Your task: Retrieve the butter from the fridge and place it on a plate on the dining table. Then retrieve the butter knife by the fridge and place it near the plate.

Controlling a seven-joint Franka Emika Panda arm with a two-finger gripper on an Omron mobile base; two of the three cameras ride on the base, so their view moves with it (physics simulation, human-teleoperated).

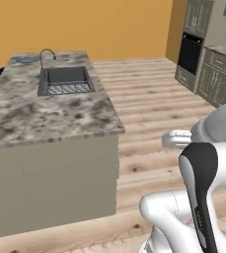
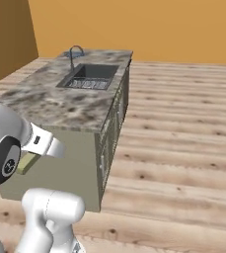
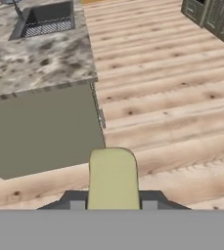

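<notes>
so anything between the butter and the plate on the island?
Nothing visible on the marble top blocks the way. The hand holds the butter short of the island's near end. The plate sits at the far end, past the sink and faucet.

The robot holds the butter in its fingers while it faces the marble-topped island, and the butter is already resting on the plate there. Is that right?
Not quite. The butter is held between the fingers, as the hand view shows, but it is not on any plate: it hangs in the air over the wood floor, short of the island. The rest stands.
</notes>
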